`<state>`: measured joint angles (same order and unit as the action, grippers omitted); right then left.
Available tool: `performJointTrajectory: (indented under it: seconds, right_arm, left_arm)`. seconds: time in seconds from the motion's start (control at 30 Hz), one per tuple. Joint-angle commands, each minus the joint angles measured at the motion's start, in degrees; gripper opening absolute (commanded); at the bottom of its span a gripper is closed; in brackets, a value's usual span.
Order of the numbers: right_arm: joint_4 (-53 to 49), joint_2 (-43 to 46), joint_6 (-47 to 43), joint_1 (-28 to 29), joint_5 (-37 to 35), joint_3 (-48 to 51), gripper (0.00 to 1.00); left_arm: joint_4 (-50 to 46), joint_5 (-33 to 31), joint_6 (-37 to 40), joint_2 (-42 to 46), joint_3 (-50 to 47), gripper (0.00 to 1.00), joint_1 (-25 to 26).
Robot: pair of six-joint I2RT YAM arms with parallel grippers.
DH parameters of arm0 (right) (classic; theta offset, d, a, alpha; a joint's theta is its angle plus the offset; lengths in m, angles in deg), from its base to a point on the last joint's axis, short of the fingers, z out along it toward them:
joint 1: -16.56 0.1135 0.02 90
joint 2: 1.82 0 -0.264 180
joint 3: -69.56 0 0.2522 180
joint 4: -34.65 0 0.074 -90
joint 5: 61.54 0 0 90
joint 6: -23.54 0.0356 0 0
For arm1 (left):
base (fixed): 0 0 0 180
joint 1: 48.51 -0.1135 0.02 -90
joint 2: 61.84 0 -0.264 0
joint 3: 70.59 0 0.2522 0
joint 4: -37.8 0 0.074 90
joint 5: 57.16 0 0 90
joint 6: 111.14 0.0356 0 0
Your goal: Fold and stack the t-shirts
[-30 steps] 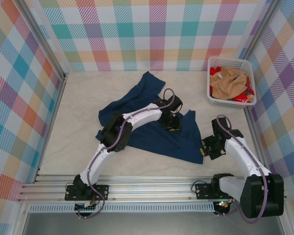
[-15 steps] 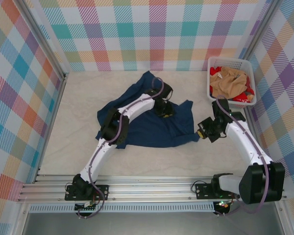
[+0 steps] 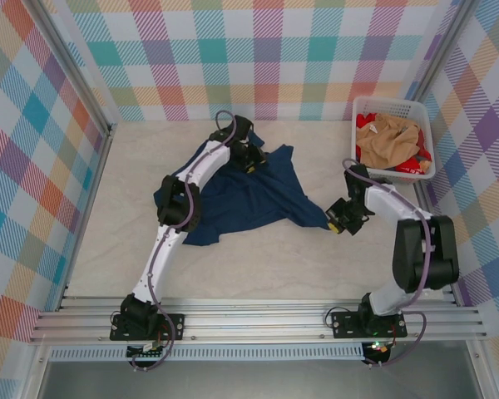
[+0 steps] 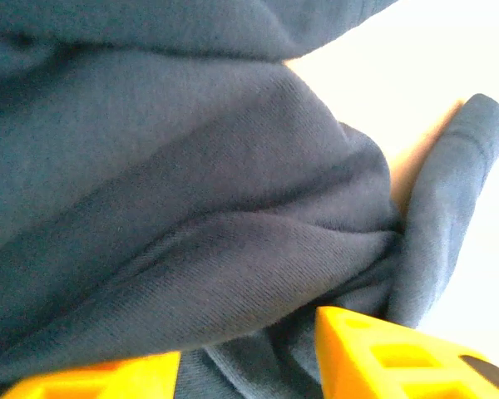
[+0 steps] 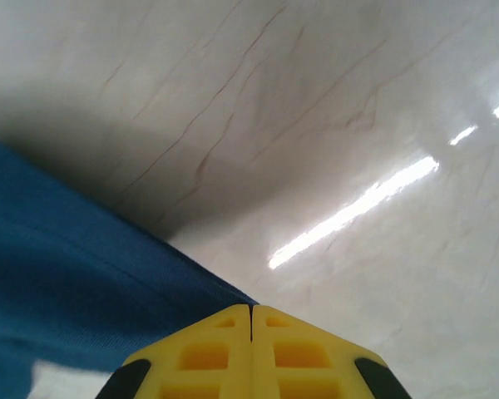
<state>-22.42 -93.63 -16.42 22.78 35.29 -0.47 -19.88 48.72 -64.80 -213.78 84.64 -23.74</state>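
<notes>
Looks like spreading step: navy t-shirt (image 3: pixel 249 199) crumpled mid worktop (image 3: pixel 258 266); left fingers (image 4: pixel 382 353) opening around bunch at 12 o'clock, right fingers (image 5: pixel 299 349) pinched tight on corner at 3. Next imo: pull apart, lay flat.

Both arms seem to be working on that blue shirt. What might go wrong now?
The right fingers pinch just a thin corner of the navy t-shirt, so it may slip free. The left fingers are opening around a bunched wad, so any fold may come out creased or lopsided.
</notes>
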Motion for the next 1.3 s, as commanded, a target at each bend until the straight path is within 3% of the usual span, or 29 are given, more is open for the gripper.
performJointTrajectory:
  seconds: [0.0, 0.1, 0.23, 0.37, 0.5, 0.63, 0.9, 1.07, 1.27]
  right_arm:
    - [-0.93, -2.55, -3.56, -1.52, -5.52, -2.52, 0.00]
    - [-2.95, -4.83, -4.75, -2.61, -8.98, -5.12, 0.00]
    - [-2.80, -6.81, -5.73, -3.66, -8.77, -6.28, 0.00]
    - [-2.21, -7.54, -6.44, -3.53, -6.72, -6.36, 0.00]
    - [-1.70, -7.31, -7.55, -3.50, -5.27, -6.13, 0.00]
    - [-1.54, -7.40, -8.76, -3.50, -4.25, -6.31, 0.00]
    - [-0.91, -7.20, -8.30, -3.45, -3.26, -5.17, 0.00]
    - [-0.73, -6.32, -7.77, -3.42, -3.22, -4.56, 0.00]
    - [-0.21, -6.45, -7.41, -3.36, -2.55, -4.64, 0.00]
  left_arm:
    - [-6.52, -4.73, 1.47, 14.74, -7.15, 0.56, 0.41]
    - [-8.35, -9.23, 0.78, 28.63, -22.70, 0.56, -1.84]
    - [-11.27, -11.47, 0.69, 45.01, -43.96, 0.52, -8.80]
    - [-8.48, -6.95, 1.40, 56.14, -64.13, 0.49, -18.76]
    - [-5.04, -2.89, 2.82, 59.02, -76.10, 0.50, -28.10]
    - [1.56, 0.40, -2.36, 57.92, -79.58, 0.49, -32.29]
    - [1.48, -2.67, -14.45, 52.79, -78.57, 0.49, -32.35]
    - [-1.49, -4.45, -16.41, 54.12, -80.42, 0.44, -32.26]
    - [1.84, -1.83, -19.92, 53.20, -83.29, 0.44, -31.33]
